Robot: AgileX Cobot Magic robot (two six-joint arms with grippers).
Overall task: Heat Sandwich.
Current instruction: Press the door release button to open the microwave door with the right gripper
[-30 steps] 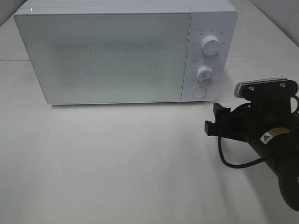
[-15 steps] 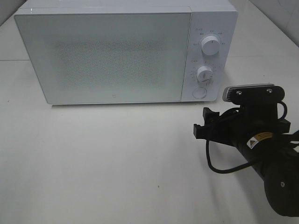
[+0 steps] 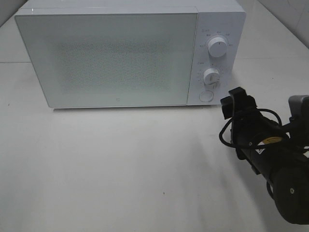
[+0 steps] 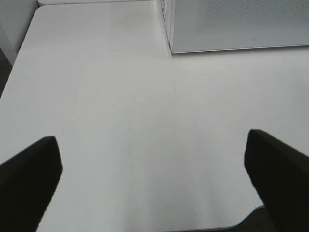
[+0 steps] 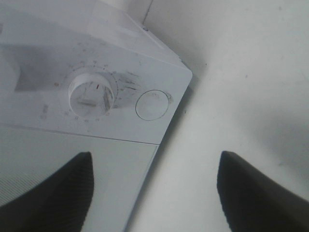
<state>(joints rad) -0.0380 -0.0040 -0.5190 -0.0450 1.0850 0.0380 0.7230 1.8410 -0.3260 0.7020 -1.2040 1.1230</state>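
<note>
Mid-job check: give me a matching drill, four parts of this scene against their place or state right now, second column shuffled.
Things:
1. microwave door
2. round button
3. right gripper
4. left gripper

Place or state:
A. open, facing the control panel
B. open over the table, no controls in its camera view
C. shut
D. below both dials

Pairs: 1-C, 2-D, 3-A, 4-B.
</note>
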